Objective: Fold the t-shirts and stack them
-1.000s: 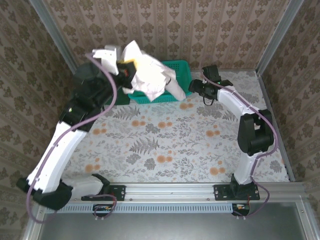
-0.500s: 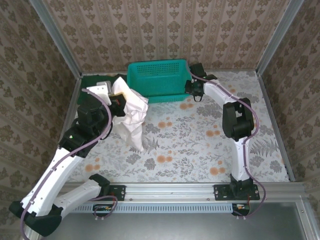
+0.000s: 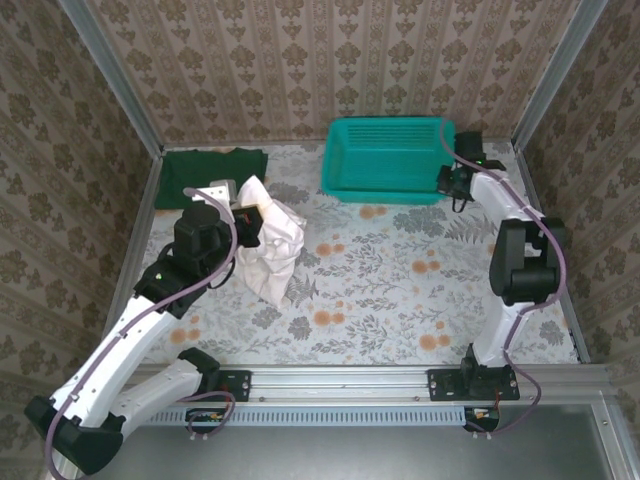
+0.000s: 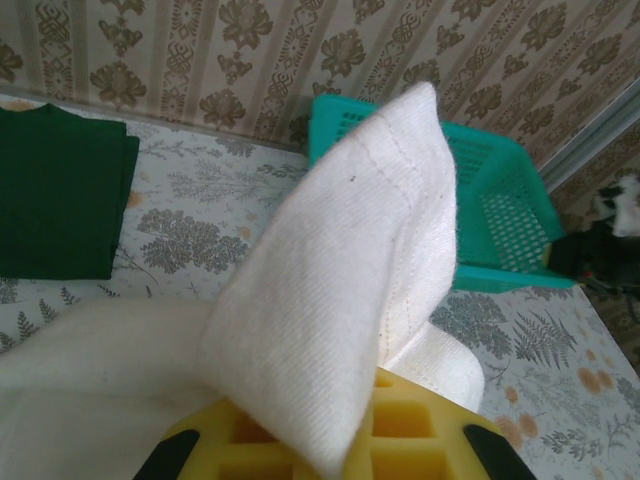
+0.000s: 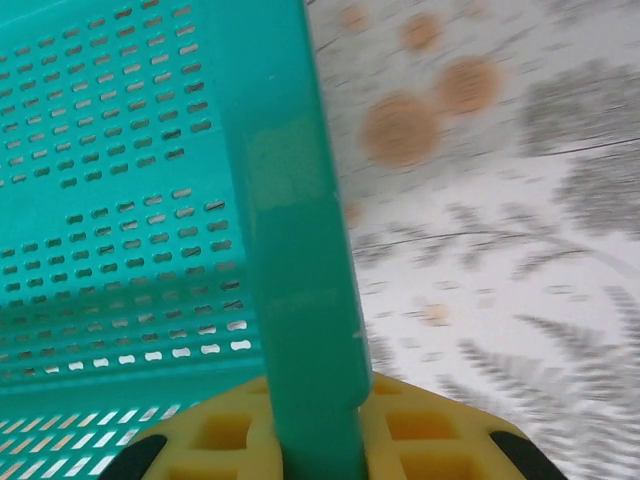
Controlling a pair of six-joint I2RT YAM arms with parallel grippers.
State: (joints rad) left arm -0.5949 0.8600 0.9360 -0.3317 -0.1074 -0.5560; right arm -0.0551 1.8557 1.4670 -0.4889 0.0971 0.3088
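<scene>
**A:** Floral-print worktop [image 3: 380, 290], patterned walls behind. Where are the shirts, reckoned from the teal basket [image 3: 380, 188]?

**B:** Both are left of it. The off-white t-shirt [image 3: 268, 245] hangs bunched from the left jaws, which are pressed together on a fold of it. Its lower end seems to reach the worktop. The dark green t-shirt [image 3: 210, 175] lies folded further left, by the wall.

**A:** And the right jaws?

**B:** Pinching the basket's wall at its right end, not a shirt.

**A:** How will the cloth handle?

**B:** Light and limp, I'd judge; it sags from one pinch. Better to take it at two points, the shoulders or hem corners, so it spreads flat for folding.
</scene>
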